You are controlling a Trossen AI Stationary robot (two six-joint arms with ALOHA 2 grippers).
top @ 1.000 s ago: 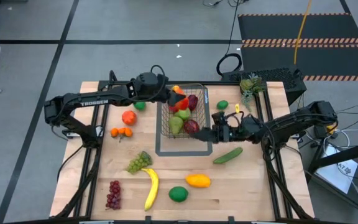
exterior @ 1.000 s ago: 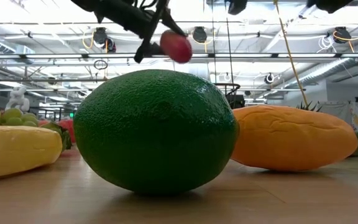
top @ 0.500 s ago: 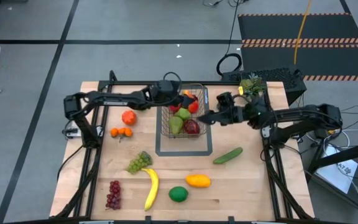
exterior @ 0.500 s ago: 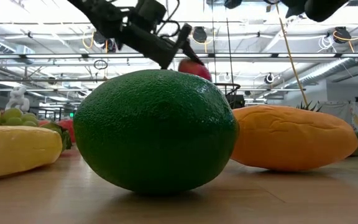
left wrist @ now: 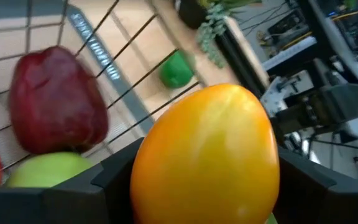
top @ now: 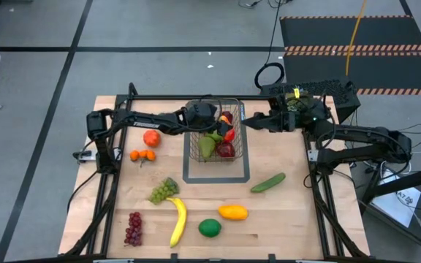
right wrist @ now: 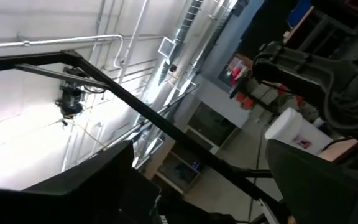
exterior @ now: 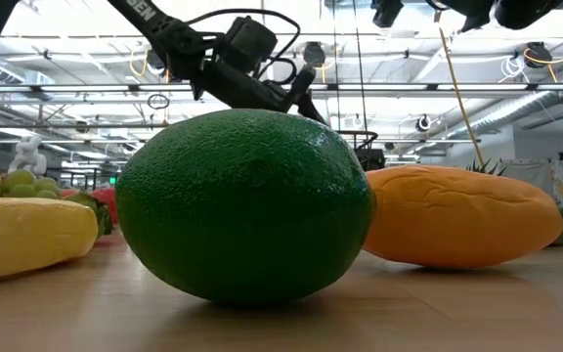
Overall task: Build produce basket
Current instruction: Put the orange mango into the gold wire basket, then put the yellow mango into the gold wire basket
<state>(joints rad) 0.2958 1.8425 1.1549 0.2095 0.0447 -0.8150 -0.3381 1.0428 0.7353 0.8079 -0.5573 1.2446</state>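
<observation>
I'm reading white lettering on the left arm in the low view, only partly legible. My left gripper (top: 221, 124) is hanging over the basket (top: 215, 155), jaws clamped on a mango (left wrist: 207, 158), yellow-orange and filling the left wrist view. Below it in the basket I'm seeing a dark red apple (left wrist: 58, 99), a green pear (top: 207, 146) and more red pieces. A second ago this gripper was back near the basket's left rim; it has been reaching farther over the middle since.

My right gripper (top: 248, 123) is sitting just right of the basket's far corner, jaws apart and holding nothing. It has been pulling up and away from the basket's right wall, where it was a second ago.

On the counter (top: 291, 219) I'm still counting a banana (top: 177, 221), lime (top: 209, 227), second mango (top: 233, 212), cucumber (top: 268, 182), both grape bunches and small oranges (top: 142, 154).
</observation>
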